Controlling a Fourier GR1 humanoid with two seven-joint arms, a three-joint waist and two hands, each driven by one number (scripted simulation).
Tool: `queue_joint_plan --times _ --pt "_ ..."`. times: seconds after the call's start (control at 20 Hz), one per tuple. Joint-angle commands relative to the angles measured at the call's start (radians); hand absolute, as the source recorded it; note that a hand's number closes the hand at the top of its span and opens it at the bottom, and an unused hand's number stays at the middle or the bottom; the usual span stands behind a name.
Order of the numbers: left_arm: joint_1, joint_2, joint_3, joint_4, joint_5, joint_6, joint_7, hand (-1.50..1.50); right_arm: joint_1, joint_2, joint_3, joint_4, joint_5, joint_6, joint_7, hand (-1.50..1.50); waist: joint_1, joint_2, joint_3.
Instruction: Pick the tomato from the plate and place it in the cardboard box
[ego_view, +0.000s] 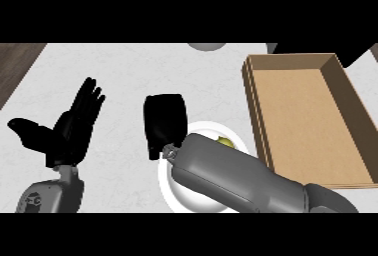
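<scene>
Plate (199, 197), white and round, lies on the pale marbled surface (133, 70) just left of the cardboard box (310, 112); most of it sits under the right forearm (244, 177), which crosses it from the lower right. Peeking out above that forearm, on the plate's upper part, is a small yellowish-green piece of an object (226, 142); whether this is the tomato cannot be told, since the rest is covered. The right hand (164, 122) is beyond the plate's upper-left rim, its back turned to the view; whether its fingers are curled or straight cannot be told. The left hand (70, 127) rests well to the left, fingers straight and spread, thumb out, holding nothing; the box is open-topped, its brown floor bare; a grey rounded object (206, 46) shows at the top edge.
</scene>
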Motion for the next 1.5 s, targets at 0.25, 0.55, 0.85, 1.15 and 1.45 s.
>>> queue_joint_plan --times 0.25,0.55,0.85,1.15,1.45 --pt "0.028 -0.011 0.005 -0.007 0.017 -0.001 0.007 0.00 -0.252 0.001 -0.009 -0.050 -0.006 -0.151 0.261 1.50 -0.009 -0.009 0.000" --pt "0.031 0.006 0.025 0.000 0.007 0.006 -0.007 0.00 -0.350 0.001 -0.097 -0.004 0.135 -0.184 0.396 1.50 -0.049 -0.017 0.001" --pt "0.079 0.021 0.045 -0.025 0.007 0.008 -0.014 0.00 -0.341 -0.010 -0.215 0.032 0.248 -0.134 0.438 1.50 -0.081 -0.018 0.002" --pt "0.056 0.019 0.050 -0.022 0.020 0.004 -0.007 0.00 -0.262 -0.054 -0.298 0.026 0.300 -0.091 0.392 1.50 -0.089 -0.011 0.002" --pt "0.060 -0.001 0.037 -0.034 0.010 0.024 0.006 0.00 -0.167 -0.194 -0.373 -0.019 0.367 -0.053 0.310 1.50 -0.096 -0.011 0.002"
